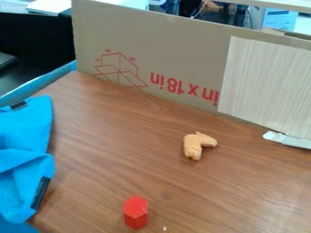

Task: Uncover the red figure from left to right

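A red hexagonal block (136, 213) stands upright near the front edge of the brown wooden table (115, 145), left of centre. Nothing lies over it or touches it. The blue cloth (24, 150) is bunched along the table's left side, apart from the red block.
A small tan figure (197, 144) lies right of the table's middle. A cardboard panel (170, 50) stands along the back, with a pale wood-grain sheet (267, 84) on its right part. A white strip (288, 139) lies at the right by the panel's foot.
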